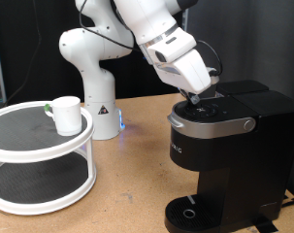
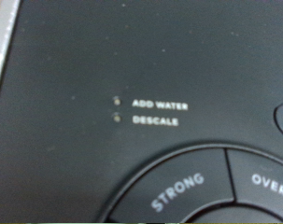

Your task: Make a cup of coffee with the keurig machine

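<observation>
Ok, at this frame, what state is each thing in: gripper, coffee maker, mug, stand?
gripper: down at the machine's lid; fingers not visible.
keurig machine: lid shut, drip tray bare.
cup: upright on the stand's top tier.
two-tier white stand: lower shelf looks bare.

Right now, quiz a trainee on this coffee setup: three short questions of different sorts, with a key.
1. True or false: the cup stands on the drip tray of the keurig machine.
2. Where is the gripper? A) at the cup B) over the machine's lid C) at the drip tray
3. Fill in: the wrist view reads ADD WATER above ____.

Key: 1 false, it sits on the white two-tier stand; 2 B; 3 DESCALE.
</observation>
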